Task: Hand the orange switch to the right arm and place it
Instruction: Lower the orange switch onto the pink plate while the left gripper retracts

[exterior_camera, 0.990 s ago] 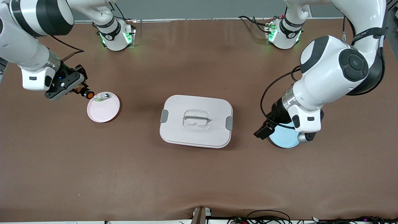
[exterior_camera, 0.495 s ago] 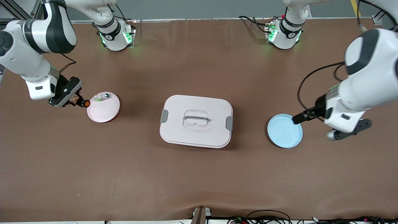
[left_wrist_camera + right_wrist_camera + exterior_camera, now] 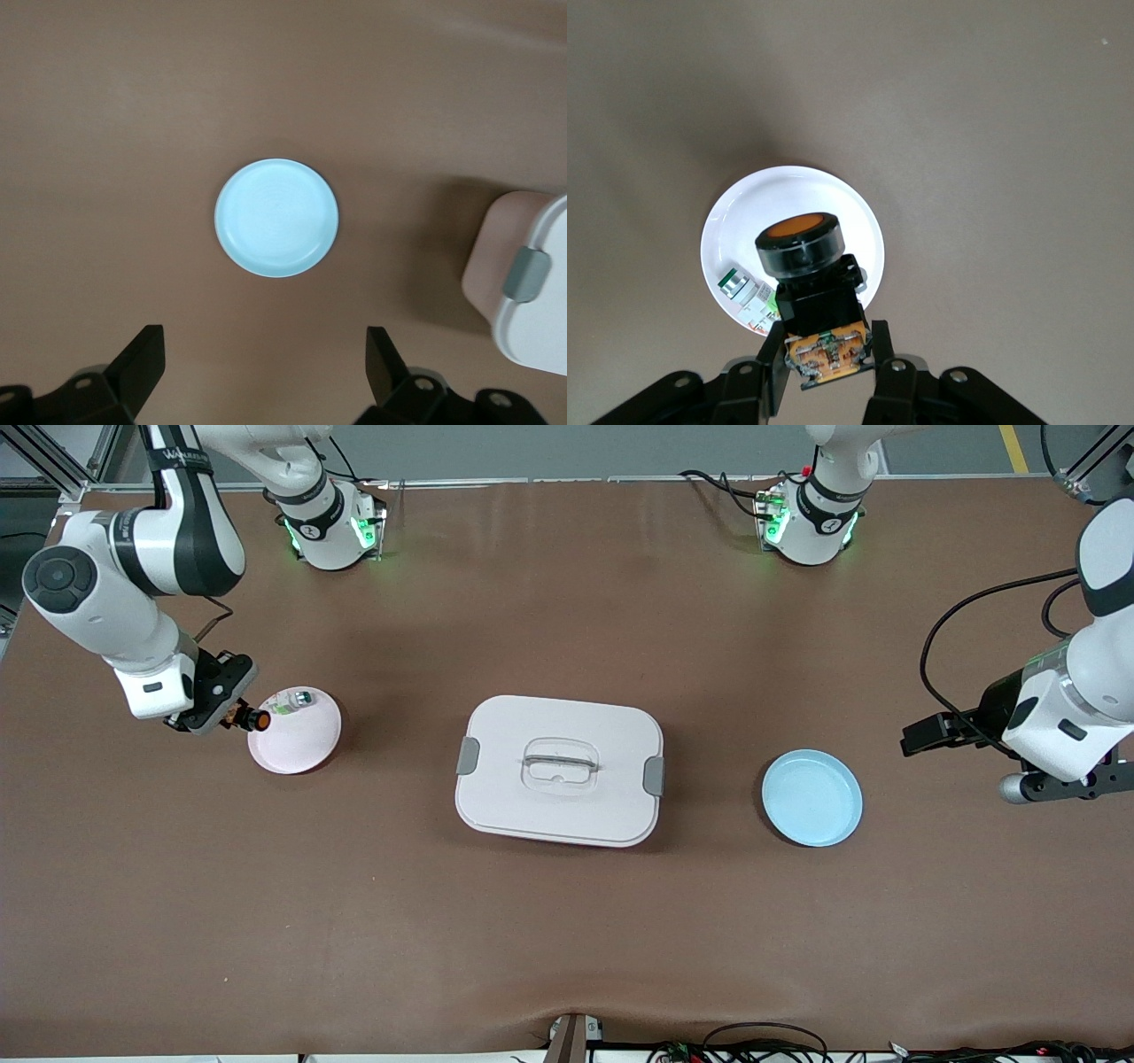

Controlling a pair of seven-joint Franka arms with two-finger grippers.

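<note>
Two grippers, two plates, one lidded box on a brown counter (image 3: 567, 921).
Right gripper (image 3: 232, 714): fingers (image 3: 772, 367) clamped on the orange switch (image 3: 257, 719), held in the air at the edge of the white plate (image 3: 297, 746), cap toward the plate; a small clear-and-silver part with green (image 3: 292, 701) lies on that plate. Mid-counter: white lidded box (image 3: 560, 771) with grey clips. Blue plate (image 3: 812, 797) toward the left arm's end. Left gripper (image 3: 926, 734): fingers (image 3: 142, 359) spread wide, holding nothing, over bare counter near the blue plate.
</note>
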